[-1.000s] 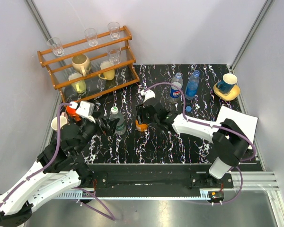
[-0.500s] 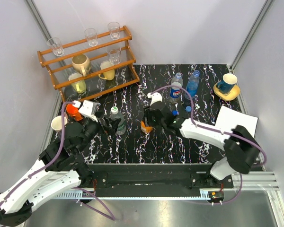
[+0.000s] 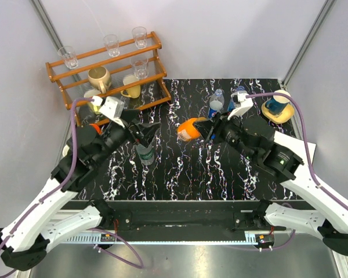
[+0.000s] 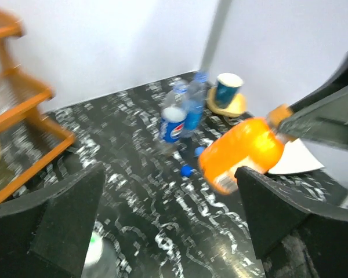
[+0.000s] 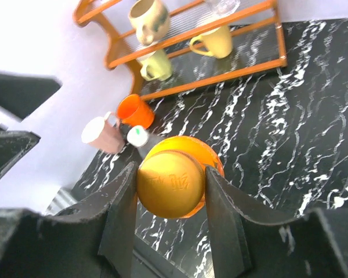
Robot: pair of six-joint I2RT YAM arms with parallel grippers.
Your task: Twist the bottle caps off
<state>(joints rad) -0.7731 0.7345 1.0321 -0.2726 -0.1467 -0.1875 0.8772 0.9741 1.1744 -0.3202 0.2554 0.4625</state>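
The right tool point(image 3: 206, 128) is pinched on the cap point(image 5: 170, 184) of the orange bottle point(image 3: 189, 129). It holds the bottle in the air over the middle of the bench point(image 3: 180, 174), lying sideways with its base towards the left arm. The left tool point(image 3: 145, 133) gapes fully open with nothing in it, facing that base from close by.

The step looks like a handover grip for twisting. The left tool should come in square along the bottle's axis and close round the fat body, well clear of the neck. It should clamp firmly before the right wrist turns. Squeezing the soft wall too hard may spill the contents once the cap loosens.

There is open room between the arms and towards the near edge. The wooden rack point(image 3: 110, 69) of mugs and glasses stands behind the left arm, so its elbow has little room to swing back. The green-label bottle point(image 3: 144, 153) stands upright right beneath the left tool, so a drop in height would knock it. The blue-red label bottle point(image 4: 173, 121) and the blue bottle point(image 4: 192, 110) stand together at the far side, behind the right arm. Two small blue caps point(image 4: 187, 170) lie loose near them.
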